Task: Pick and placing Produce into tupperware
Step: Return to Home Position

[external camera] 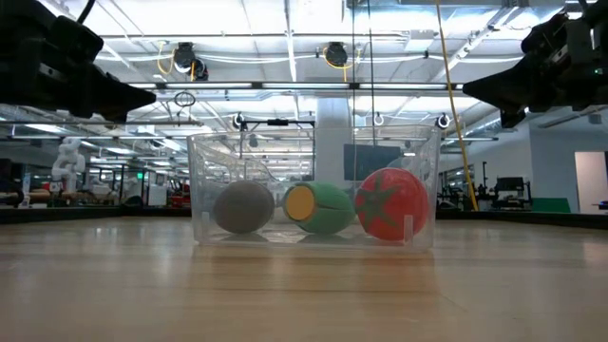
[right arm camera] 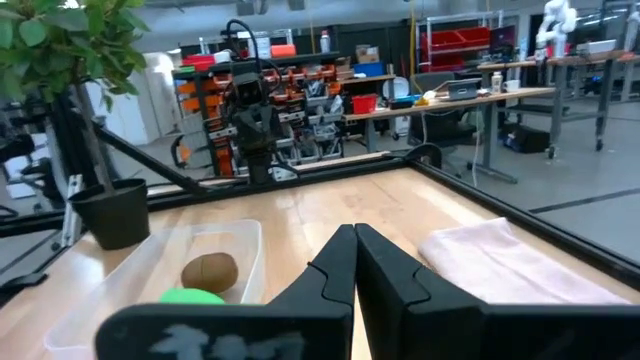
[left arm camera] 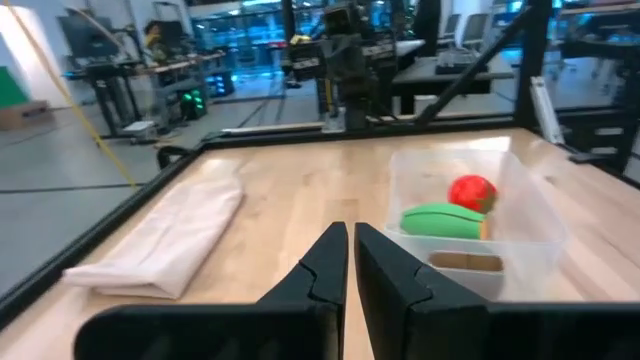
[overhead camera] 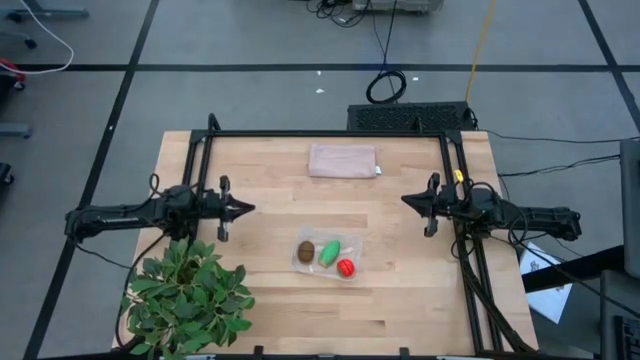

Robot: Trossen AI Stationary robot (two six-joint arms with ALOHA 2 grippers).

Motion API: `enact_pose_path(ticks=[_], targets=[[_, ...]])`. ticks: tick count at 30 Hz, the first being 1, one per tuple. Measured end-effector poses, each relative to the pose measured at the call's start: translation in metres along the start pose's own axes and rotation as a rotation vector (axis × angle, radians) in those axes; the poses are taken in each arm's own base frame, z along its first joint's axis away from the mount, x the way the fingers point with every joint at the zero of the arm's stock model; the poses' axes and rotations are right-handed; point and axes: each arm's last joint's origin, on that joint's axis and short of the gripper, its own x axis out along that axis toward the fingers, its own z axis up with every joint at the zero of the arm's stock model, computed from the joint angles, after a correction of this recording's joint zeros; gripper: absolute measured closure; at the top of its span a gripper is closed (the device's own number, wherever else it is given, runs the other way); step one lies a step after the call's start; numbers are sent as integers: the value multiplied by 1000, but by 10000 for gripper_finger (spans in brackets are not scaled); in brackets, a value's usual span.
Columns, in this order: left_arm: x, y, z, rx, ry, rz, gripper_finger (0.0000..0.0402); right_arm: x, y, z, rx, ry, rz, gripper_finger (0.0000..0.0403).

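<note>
The clear tupperware [overhead camera: 328, 254] sits on the table's near middle. Inside it lie the brown kiwi [overhead camera: 306, 250], the green oval [overhead camera: 329, 253] and the red tomato-like fruit [overhead camera: 346, 267]; the low view shows the kiwi [external camera: 243, 207], the green oval [external camera: 321, 208] and the red fruit [external camera: 391, 204] resting on its floor. My left gripper [overhead camera: 250, 208] hovers shut at the table's left, apart from the container; my right gripper [overhead camera: 405, 200] hovers shut at the right. Both fingertip pairs, left [left arm camera: 351, 240] and right [right arm camera: 354, 237], are closed on nothing.
A pinkish-beige folded cloth [overhead camera: 343, 160] lies near the far edge. A leafy potted plant [overhead camera: 188, 296] stands at the near left corner. A black frame rail [overhead camera: 330, 133] runs along the far side and down both sides. Bare wood lies between the grippers.
</note>
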Motion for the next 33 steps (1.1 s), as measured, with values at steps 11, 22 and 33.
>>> enact_pose_path(ticks=[11, 22, 33], targets=[[0, -3, 0, -1, -6, -93, 373, 0, 1, 2, 2, -22, 26, 403], [0, -4, 0, -36, -12, -145, 373, 0, 1, 3, -1, -25, 26, 403], [0, -1, 1, -27, -9, -47, 373, 0, 1, 3, -5, -27, 25, 403]])
